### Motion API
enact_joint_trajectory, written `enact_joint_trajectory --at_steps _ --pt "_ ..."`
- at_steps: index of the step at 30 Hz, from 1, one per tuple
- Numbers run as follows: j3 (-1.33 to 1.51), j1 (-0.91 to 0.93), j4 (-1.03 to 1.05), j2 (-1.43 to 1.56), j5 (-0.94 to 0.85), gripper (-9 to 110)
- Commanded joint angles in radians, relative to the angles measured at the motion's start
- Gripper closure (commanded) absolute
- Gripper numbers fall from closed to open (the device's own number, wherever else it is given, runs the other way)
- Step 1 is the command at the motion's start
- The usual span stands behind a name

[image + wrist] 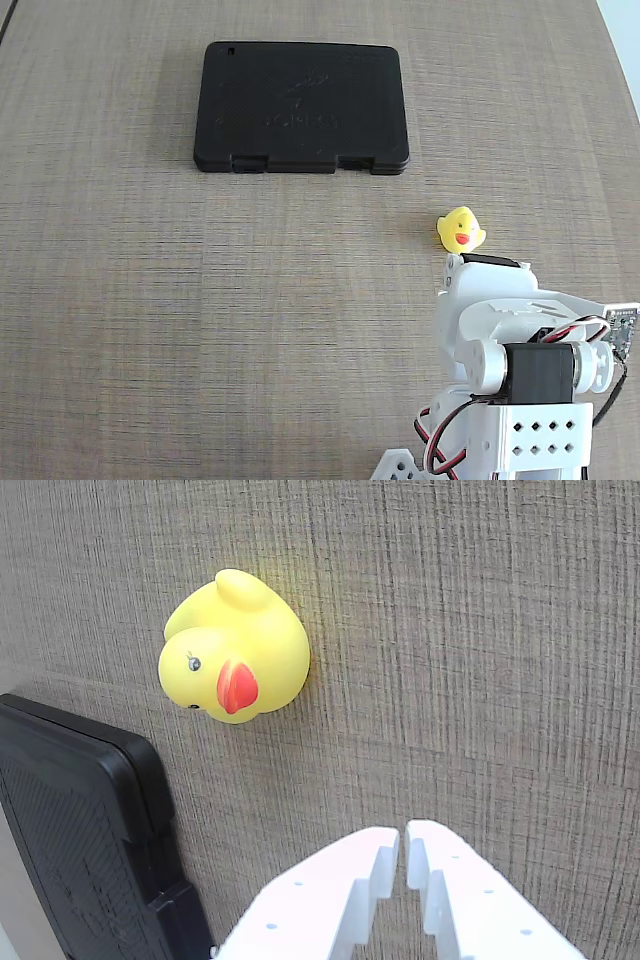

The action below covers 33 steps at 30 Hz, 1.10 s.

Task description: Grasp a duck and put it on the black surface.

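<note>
Resting on table (120,300) — duck (233,660) | black surface (301,107) apparently bare | pincer (403,842) closed, empty

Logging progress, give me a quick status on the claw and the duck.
Claw shut, empty, short of the duck. Duck on the table, apart from the black case. Nothing between them.

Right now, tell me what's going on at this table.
A small white robot arm is set to pick up the duck, but has not touched it yet. The duck sits on the wood-grain table, just ahead of the arm in the fixed view and apart from the black surface, which has nothing on it. In the wrist view the gripper is short of the duck, its fingertips nearly together and holding nothing.
</note>
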Motion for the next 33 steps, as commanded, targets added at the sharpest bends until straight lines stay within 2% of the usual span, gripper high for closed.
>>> enact_joint_trajectory --at_steps 1,22,27,33 --pt "-0.025 -0.006 -0.008 0.063 0.003 102" --pt "-0.049 -0.006 -0.009 0.031 -0.008 102" --pt "-0.167 -0.006 -0.011 -0.133 -0.008 102" --pt "-0.423 -0.008 -0.043 -0.558 -0.009 102"
